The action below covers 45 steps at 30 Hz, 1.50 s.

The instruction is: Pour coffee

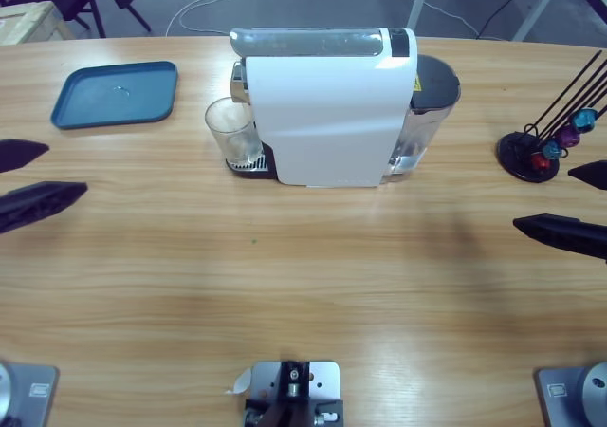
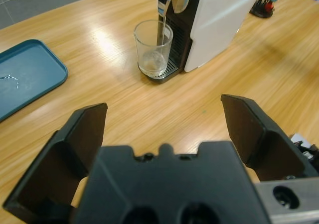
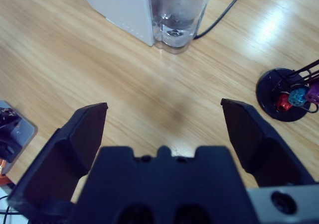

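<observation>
A white coffee machine (image 1: 322, 114) stands at the table's middle back, with a clear water tank (image 1: 427, 114) at its right end. An empty clear glass (image 1: 230, 128) sits on its drip tray under the spout. The left wrist view looks at this glass (image 2: 153, 47) and the machine (image 2: 219, 20) from a distance. My left gripper (image 1: 64, 169) (image 2: 164, 107) is open at the table's left edge, holding nothing. My right gripper (image 1: 542, 197) (image 3: 164, 107) is open at the right edge, also holding nothing, and faces the tank (image 3: 177, 15).
A blue tray (image 1: 116, 93) (image 2: 25, 77) lies at the back left. A black capsule stand (image 1: 536, 152) (image 3: 284, 92) with coloured capsules stands at the right. A black cable (image 3: 224, 12) runs behind the tank.
</observation>
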### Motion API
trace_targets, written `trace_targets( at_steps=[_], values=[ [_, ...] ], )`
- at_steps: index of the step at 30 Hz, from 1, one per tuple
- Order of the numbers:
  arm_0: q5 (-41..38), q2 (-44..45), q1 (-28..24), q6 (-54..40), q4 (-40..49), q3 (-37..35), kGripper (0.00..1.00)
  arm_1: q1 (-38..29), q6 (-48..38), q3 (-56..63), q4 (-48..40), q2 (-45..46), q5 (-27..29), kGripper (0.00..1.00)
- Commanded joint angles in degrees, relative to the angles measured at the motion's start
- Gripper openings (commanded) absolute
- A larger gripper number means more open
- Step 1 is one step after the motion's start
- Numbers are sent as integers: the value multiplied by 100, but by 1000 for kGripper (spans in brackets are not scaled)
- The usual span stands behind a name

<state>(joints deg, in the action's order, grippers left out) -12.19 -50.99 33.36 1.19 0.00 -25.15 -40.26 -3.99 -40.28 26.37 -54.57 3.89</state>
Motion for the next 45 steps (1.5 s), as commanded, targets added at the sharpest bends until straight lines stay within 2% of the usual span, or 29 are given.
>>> trace_targets(
  at_steps=[1,5,7,15,22,27,34,40,45],
  values=[
    [-129,353,57,125,352,10,1000,-35,-2,-221,502,136,-122,1000],
    [-81,460,57,127,1417,-617,1000,-37,65,-314,630,60,-99,1000],
    [-32,599,57,150,1584,-673,1000,-35,66,-379,667,-151,-89,1000],
    [-67,852,57,115,1468,-394,1000,-37,110,-419,685,-284,98,1000],
    [-248,1184,57,95,1354,-218,1000,-35,21,-425,764,48,179,1000],
    [-222,737,57,145,1266,-239,1000,-35,144,-368,752,134,354,1000],
    [-489,706,57,115,1085,-153,1000,-35,188,-384,755,52,375,1000],
    [-442,-222,-49,-497,1333,-979,1000,-35,161,-397,782,115,353,1000],
    [-512,-959,-170,-1079,1521,-1517,951,-35,135,-419,799,96,340,1000]
  ],
)
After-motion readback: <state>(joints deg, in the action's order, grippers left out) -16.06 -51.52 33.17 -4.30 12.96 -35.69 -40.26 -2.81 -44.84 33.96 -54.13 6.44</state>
